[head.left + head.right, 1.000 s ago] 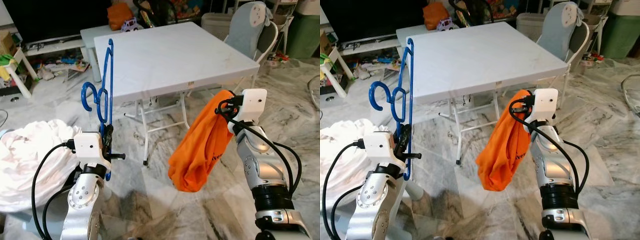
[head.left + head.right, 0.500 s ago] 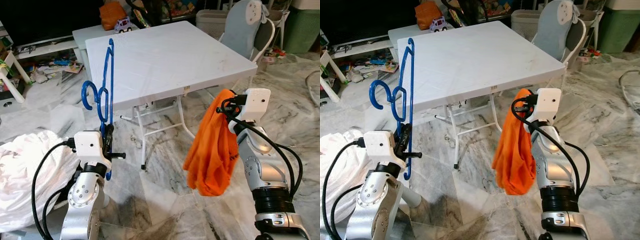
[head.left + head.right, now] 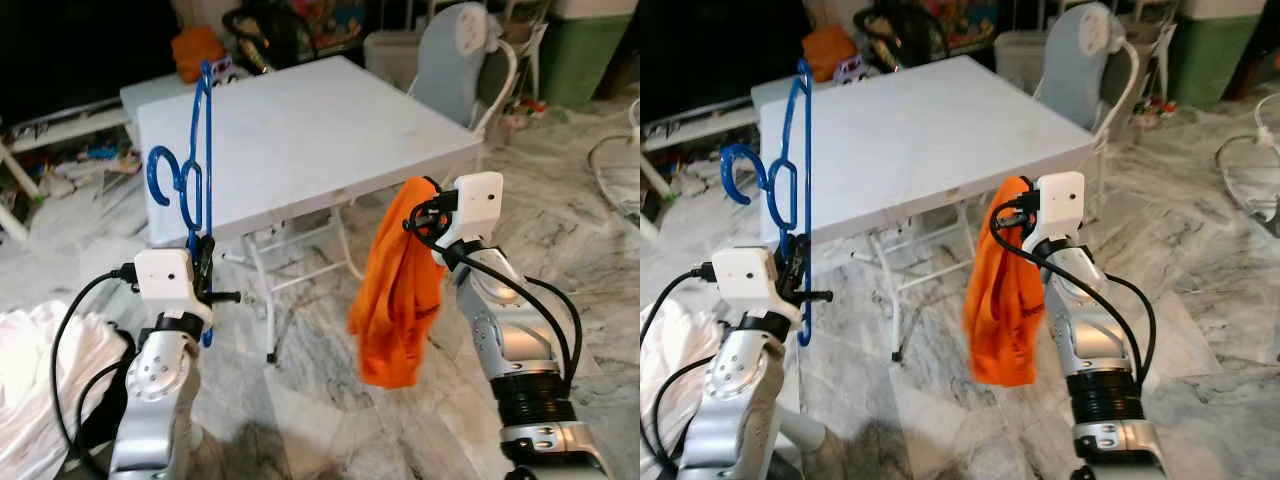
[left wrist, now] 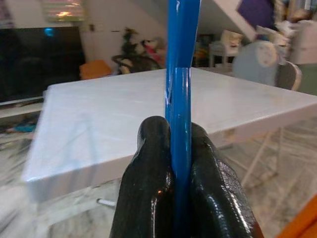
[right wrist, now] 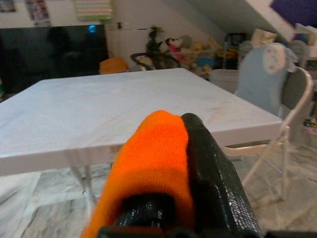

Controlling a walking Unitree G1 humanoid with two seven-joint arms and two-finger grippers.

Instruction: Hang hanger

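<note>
Blue plastic fills the narrow gap between the two black fingers (image 4: 148, 198) of the left gripper (image 3: 203, 268), whose jaws are closed tight on the lower part of a blue plastic clothes hanger (image 3: 196, 170); the hanger stands upright above the jaws, its hook curling out to the robot's left just above them and its long bar rising well past them. The right gripper (image 3: 428, 215) has its jaws clamped on a bunched orange knitted cloth (image 3: 397, 290), a fold of which wraps over one finger in the right wrist view, while the rest hangs straight down below the jaws, clear of the marbled stone floor (image 3: 340, 420). Beyond both sets of jaws stands a white square folding counter (image 3: 300, 130), with the two grippers held up in front of its near edge. Past the counter's far right corner is a pale grey chair (image 3: 447, 55), and low beside the left arm lies a heap of white fabric (image 3: 40, 380).
</note>
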